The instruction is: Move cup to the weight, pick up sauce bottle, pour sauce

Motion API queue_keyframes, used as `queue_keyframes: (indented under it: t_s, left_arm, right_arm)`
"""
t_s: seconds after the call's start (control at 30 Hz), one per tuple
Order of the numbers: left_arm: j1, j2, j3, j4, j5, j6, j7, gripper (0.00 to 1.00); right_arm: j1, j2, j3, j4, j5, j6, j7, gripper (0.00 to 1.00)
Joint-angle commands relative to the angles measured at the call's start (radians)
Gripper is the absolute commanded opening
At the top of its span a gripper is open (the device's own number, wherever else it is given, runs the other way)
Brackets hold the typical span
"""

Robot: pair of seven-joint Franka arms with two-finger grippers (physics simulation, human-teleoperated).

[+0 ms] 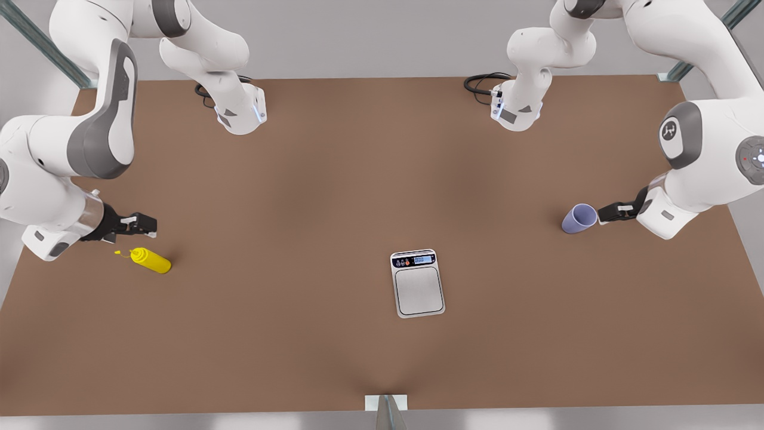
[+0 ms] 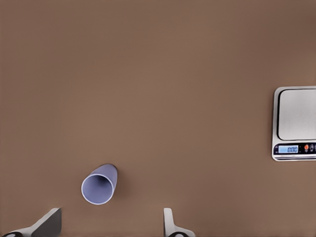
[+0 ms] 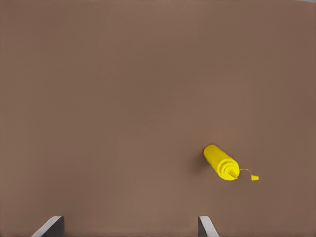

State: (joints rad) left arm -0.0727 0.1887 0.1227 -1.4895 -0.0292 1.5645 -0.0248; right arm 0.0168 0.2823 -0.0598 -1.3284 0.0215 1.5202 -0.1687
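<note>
A: Item one, the kitchen scale [image 1: 418, 283]: our landmark, its plate bare. What do we list around it?

B: The lavender cup [image 1: 579, 218], well to the front view's right of the scale. Our left gripper [image 1: 604, 213] sits just beside it, fingers [image 2: 48, 223] spread to straddle it.

A: And the sauce?

B: The yellow squeeze bottle [image 1: 151, 260], far on the scale's other side, with our right gripper [image 1: 149, 224] near it, fingers [image 3: 49, 225] spread, presumably waiting.
</note>
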Motion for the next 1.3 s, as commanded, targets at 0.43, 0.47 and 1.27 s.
queue_keyframes:
  t_s: [0.43, 0.47, 1.27]
  left_arm:
    - [-0.004, -0.232, 0.008, -0.564, 0.011, 0.362, 0.006, 1.0]
    - [-0.004, -0.264, 0.021, -0.623, 0.028, 0.4, 0.006, 1.0]
    - [-0.002, -0.094, 0.244, -0.903, 0.046, 0.816, 0.172, 0.99]
  right_arm:
    - [-0.451, 0.006, 0.002, -0.202, 0.159, 0.166, -1.221, 1.0]
    - [-0.488, 0.011, 0.003, -0.235, 0.176, 0.186, -1.324, 1.0]
    - [-0.692, 0.491, 0.009, -0.313, 0.841, 0.314, -2.126, 1.0]
